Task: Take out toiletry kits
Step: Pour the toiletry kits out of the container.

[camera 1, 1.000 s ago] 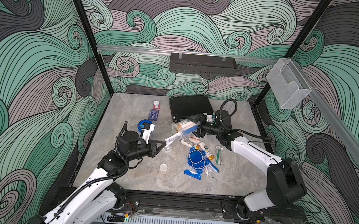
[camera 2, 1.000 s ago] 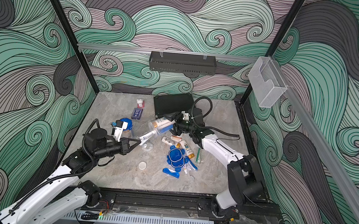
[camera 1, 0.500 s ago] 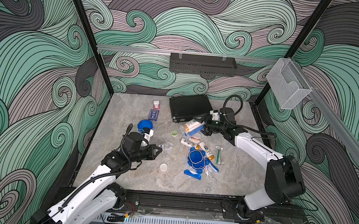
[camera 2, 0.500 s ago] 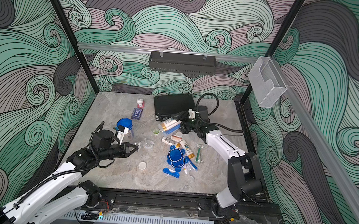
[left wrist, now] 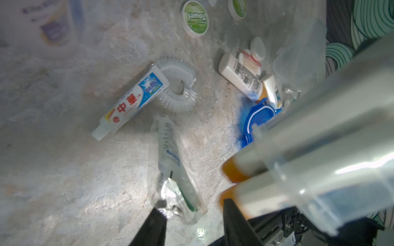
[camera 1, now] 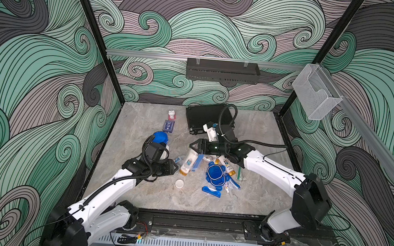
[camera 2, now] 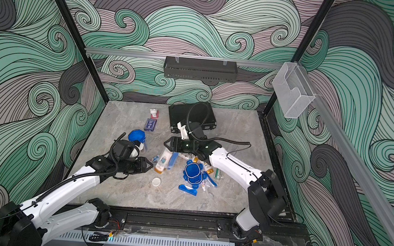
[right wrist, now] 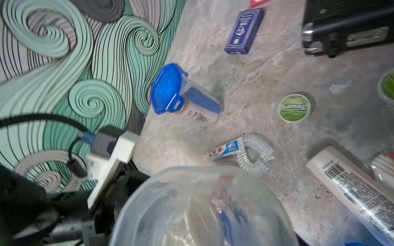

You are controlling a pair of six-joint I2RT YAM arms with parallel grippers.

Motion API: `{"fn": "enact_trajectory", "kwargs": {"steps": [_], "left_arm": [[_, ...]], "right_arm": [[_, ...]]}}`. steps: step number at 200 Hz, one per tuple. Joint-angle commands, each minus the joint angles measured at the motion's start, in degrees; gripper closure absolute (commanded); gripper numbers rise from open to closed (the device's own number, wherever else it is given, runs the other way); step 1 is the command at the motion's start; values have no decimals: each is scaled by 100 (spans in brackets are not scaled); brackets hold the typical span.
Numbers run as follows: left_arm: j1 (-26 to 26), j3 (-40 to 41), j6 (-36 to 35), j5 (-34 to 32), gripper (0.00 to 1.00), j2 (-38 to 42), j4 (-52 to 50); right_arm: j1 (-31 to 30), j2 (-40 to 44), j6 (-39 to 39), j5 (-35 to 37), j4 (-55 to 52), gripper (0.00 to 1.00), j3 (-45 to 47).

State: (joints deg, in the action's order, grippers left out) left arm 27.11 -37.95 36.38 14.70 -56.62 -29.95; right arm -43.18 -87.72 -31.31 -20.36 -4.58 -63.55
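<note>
Left wrist view looks low across the table (left wrist: 64,170) at a clear tumbler (left wrist: 319,132) tipped mouth-down, with two gold-capped bottles (left wrist: 238,170) poking out of its rim. Both top views show the right gripper (camera 1: 193,147) clamped on that tumbler near its base, holding it on a slant over the pile.

I'd judge the step in hand to be emptying this kit. The left gripper (camera 1: 175,168) sits just beside the tumbler's mouth with its jaws parted and nothing gripped. A wrapped packet (left wrist: 174,161) lies on the table with one end between the fingers (left wrist: 155,221). Whether they touch it is hard to say from this angle.

The next move, to my eye, calls for the left pincer to close on a bottle's cap end and draw it clear while the right holds the tilt.

A sealed tumbler (camera 1: 160,138) stands just behind the left arm. A loose blue lid (camera 1: 214,175) lies among the things already out.
</note>
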Motion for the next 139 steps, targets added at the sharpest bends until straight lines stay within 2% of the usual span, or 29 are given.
{"fn": "enact_trajectory", "kwargs": {"steps": [1, 16, 23, 38, 49, 62, 107, 139], "left_arm": [[-31, -119, 29, -240, 44, 142, -349], [-31, 27, 97, -323, 43, 279, -176], [-30, 113, 137, -343, 43, 347, -55], [-31, 226, 146, -400, 43, 490, 75], [-35, 262, 150, -461, 42, 579, 127], [-39, 243, 159, -537, 37, 614, 169], [-50, -444, -5, -858, 33, 307, -242], [-71, -940, -225, -1301, 13, 244, -511]], "right_arm": [[-149, 552, 1473, 392, 839, 40, 364], [-96, 598, 1417, 774, 1326, 41, 672], [-34, 502, 1382, 661, 1254, 44, 616], [-14, 364, 1335, 392, 1064, 45, 437], [-17, 348, 1246, 419, 1191, 44, 455], [-15, 322, 1318, 567, 1211, 44, 411], [32, 438, 1578, 751, 550, 41, 56], [36, 971, 1677, 832, 672, 41, 595]]}}
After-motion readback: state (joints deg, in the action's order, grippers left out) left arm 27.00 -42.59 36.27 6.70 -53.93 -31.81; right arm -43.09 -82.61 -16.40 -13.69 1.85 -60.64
